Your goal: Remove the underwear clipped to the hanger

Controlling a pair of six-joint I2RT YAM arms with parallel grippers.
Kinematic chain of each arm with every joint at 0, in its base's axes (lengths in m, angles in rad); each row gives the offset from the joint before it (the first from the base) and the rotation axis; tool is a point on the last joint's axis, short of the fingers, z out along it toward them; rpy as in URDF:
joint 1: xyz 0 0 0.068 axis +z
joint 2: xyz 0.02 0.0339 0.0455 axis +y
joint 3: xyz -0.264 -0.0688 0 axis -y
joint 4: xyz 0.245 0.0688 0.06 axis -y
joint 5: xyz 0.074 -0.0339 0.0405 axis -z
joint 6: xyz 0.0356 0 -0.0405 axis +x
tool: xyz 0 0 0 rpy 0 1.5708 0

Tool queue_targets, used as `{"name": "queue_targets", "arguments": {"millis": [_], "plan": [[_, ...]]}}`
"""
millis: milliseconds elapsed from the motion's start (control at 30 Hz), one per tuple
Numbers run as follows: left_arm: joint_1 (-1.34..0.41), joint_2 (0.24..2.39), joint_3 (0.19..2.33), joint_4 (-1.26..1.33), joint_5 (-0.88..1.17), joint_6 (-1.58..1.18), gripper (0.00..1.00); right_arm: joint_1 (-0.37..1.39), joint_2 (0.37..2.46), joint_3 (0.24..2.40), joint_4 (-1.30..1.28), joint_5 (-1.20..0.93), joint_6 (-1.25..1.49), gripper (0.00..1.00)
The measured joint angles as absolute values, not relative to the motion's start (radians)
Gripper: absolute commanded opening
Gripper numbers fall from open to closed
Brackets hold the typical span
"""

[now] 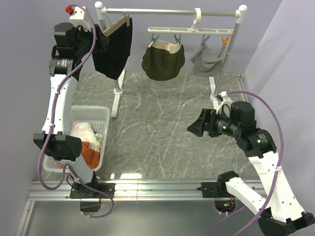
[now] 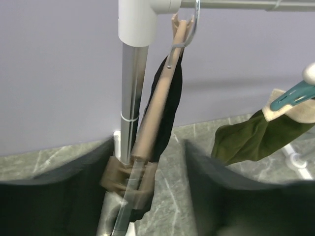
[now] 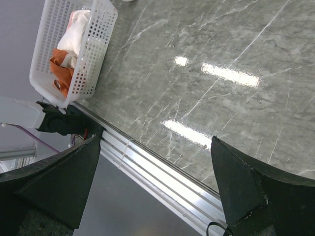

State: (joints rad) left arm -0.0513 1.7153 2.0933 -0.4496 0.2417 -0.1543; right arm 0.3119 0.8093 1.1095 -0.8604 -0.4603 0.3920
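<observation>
the underwear [image 1: 163,60] is hanging along the far rail [image 1: 167,11]
my left gripper [image 2: 147,160] is hovering at its left end; the basket [image 1: 93,113] is sitting near-left on the table [image 1: 162,132]

Black briefs [image 1: 115,49], olive briefs [image 1: 162,61], grey briefs [image 1: 206,59] hanging clipped, limp.

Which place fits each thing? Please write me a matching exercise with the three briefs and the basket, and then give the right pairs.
Things
1. black briefs
2. olive briefs
3. grey briefs
4. basket

Places
A. right end of the white hanger, by an orange clip
B. on the table, at the left, with cloths inside
C. on the tan hanger, at the left end of the rail
D. under the teal clips

Pairs: 1-C, 2-D, 3-A, 4-B
</observation>
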Motion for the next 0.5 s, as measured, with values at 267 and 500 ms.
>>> {"name": "queue_targets", "arguments": {"millis": [267,500], "plan": [[-0.08,1.727,2.114,-0.454,0.212,-0.133,0.26,0.312,0.826,1.109,-0.857,-0.461,0.395,1.0],[-0.087,1.734,2.122,-0.453,0.199,-0.128,0.0,0.312,0.836,1.109,-0.853,-0.461,0.395,1.0]]}}
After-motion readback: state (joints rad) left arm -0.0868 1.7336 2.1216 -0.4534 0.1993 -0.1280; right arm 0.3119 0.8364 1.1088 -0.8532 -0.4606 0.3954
